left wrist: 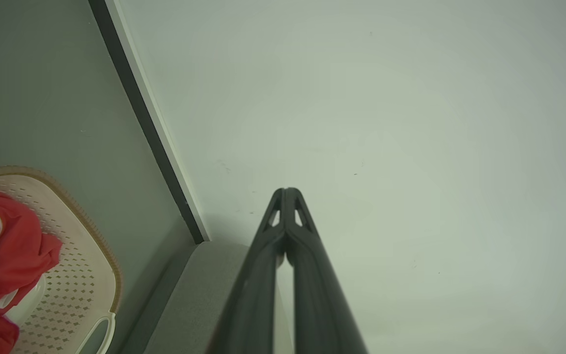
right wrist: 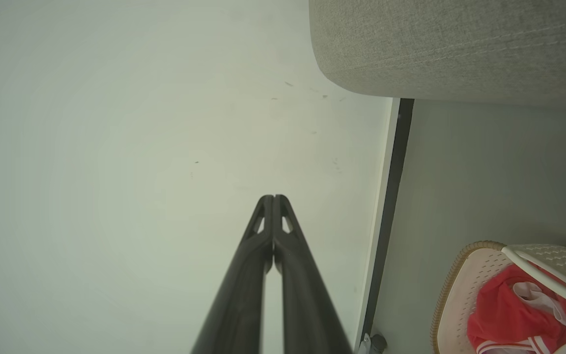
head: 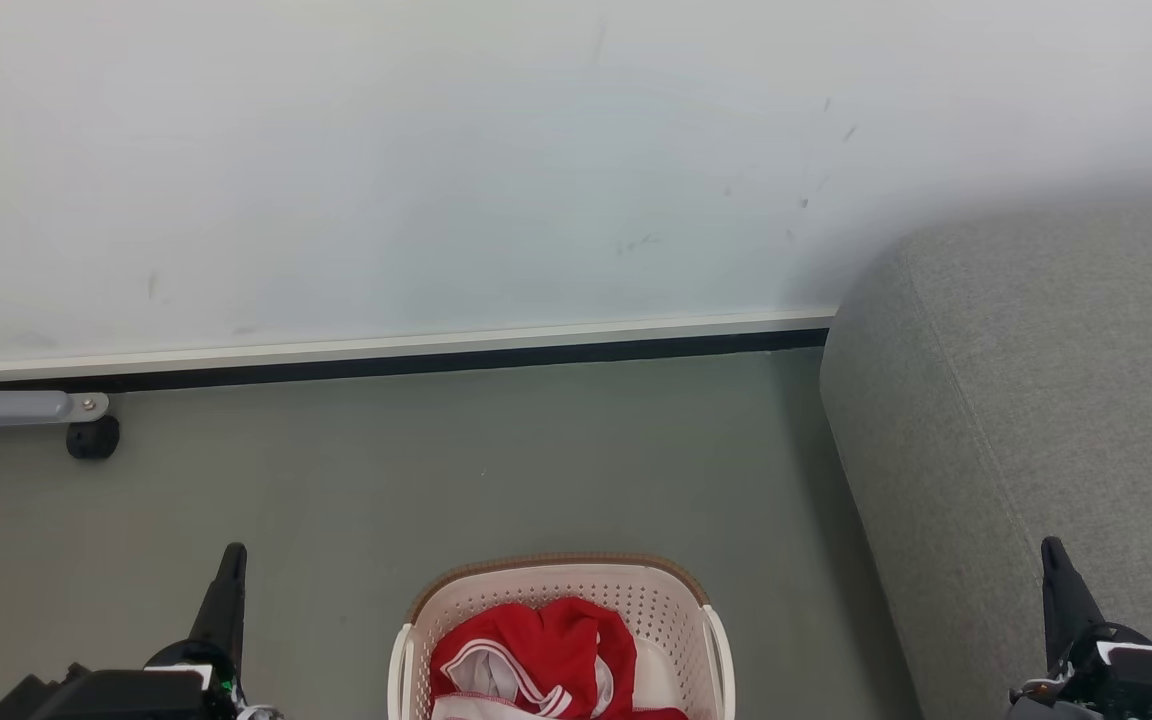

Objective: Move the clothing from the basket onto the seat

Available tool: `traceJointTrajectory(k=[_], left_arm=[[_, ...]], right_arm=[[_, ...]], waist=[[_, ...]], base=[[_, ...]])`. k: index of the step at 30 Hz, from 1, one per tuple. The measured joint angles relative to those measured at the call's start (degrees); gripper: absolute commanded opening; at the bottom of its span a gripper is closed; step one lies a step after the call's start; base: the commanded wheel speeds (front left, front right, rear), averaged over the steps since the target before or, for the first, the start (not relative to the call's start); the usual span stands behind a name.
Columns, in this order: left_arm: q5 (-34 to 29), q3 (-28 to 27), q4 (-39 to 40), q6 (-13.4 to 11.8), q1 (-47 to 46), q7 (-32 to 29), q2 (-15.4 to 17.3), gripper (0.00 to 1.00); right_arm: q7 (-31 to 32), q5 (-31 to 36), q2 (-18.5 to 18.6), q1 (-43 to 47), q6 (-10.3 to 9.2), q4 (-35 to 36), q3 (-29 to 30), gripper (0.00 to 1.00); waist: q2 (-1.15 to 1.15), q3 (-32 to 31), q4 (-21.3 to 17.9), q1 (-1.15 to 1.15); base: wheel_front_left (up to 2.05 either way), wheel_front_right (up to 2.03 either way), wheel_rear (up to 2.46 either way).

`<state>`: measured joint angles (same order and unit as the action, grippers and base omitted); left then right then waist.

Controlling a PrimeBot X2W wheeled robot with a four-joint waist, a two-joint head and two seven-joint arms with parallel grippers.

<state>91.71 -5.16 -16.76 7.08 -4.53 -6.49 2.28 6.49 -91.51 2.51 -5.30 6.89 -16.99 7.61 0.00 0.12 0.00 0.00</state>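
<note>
Head view, one basket (head: pixel 658 598), one clothing pile (head: pixel 548 640), one seat (head: pixel 1036 400)

My left gripper (head: pixel 233 552) and right gripper (head: pixel 1052 548) each have two long matte-black fingers (left wrist: pixel 312 295) tapering to narrow tips with small triangular cut-outs; behind them I see boxy black wrist housings (head: pixel 126 692) edged in white.

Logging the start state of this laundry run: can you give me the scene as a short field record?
sofa: grey, against the wall
basket: on floor, left of sofa
clothing: red, white-trimmed garments heaped in basket
left pincer: shut, holding nothing
right pincer: shut, holding nothing
progress: clothing not yet lifted out
</note>
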Motion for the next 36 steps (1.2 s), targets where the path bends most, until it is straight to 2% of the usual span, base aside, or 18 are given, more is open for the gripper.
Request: traceJointTrajectory(k=[36], left_arm=[[0.0,0.0,0.0,0.0,0.0,0.0,0.0,0.0]], right_arm=[[0.0,0.0,0.0,0.0,0.0,0.0,0.0,0.0]], waist=[[0.0,0.0,0.0,0.0]], base=[[0.0,0.0,0.0]])
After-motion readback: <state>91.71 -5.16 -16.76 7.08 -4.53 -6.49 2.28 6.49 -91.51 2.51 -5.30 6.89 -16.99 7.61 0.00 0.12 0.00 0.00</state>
